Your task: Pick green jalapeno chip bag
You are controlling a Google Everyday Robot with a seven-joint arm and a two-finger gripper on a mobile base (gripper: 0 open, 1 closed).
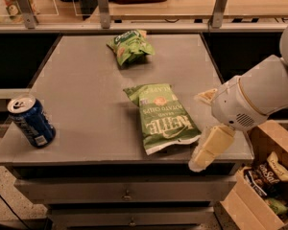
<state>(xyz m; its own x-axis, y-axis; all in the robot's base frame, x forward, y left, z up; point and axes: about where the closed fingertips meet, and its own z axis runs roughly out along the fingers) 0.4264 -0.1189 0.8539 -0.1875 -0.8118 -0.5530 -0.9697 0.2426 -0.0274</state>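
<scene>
The green jalapeno chip bag (pixel 161 116) is long and light green, with white "KETTLE" lettering and a small orange emblem. It lies flat on the grey table (pixel 86 90), near the front right. My gripper (pixel 198 131) is just right of the bag's lower end, at the table's front right edge. It is open and empty: one cream finger (pixel 210 147) hangs over the front edge, and the other finger (pixel 206 96) shows farther back. The white arm (pixel 259 97) comes in from the right.
A smaller green snack bag (pixel 129 46) lies at the table's back centre. A blue soda can (pixel 31 120) stands at the front left. A cardboard box with snacks (pixel 264 181) sits on the floor at the right. A railing and counter run behind the table.
</scene>
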